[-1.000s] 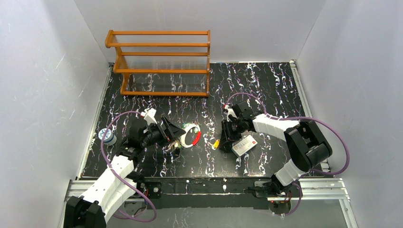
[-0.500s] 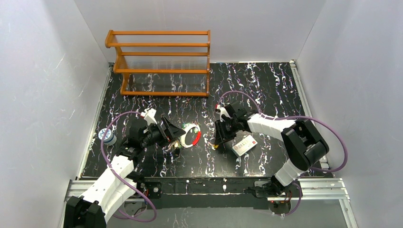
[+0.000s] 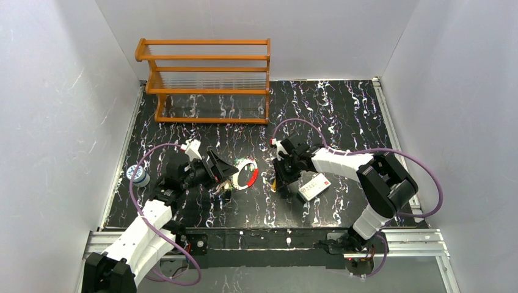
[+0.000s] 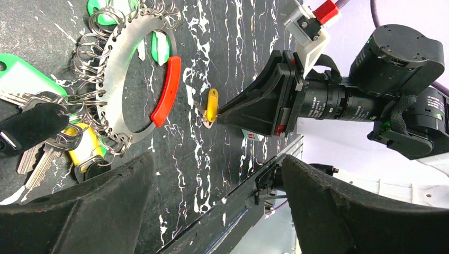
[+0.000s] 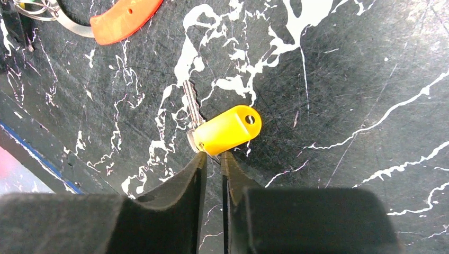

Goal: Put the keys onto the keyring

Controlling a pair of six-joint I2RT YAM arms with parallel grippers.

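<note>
Overhead, I see the left gripper point(image 3: 229, 176) sit, jaws apart, beside the white-and-red oval metal keyring point(image 3: 251, 177). Left wrist: right gripper point(image 4: 221, 112) meets the yellow-headed silver key point(image 4: 212, 103), lying apart from it. Right wrist: jaws are slightly apart at its small ring, presumably for lifting.

No legible txt, white print on right arm's wrist too blurry, card point(image 3: 314, 185) red mark unreadable

You find the yellow key point(image 5: 226, 129) flat on the desk point(image 5: 344, 79), apart from the keyring point(image 4: 119, 58), blade toward its red section; this oval loop lies flat, a green key point(image 4: 159, 46) on it
</note>
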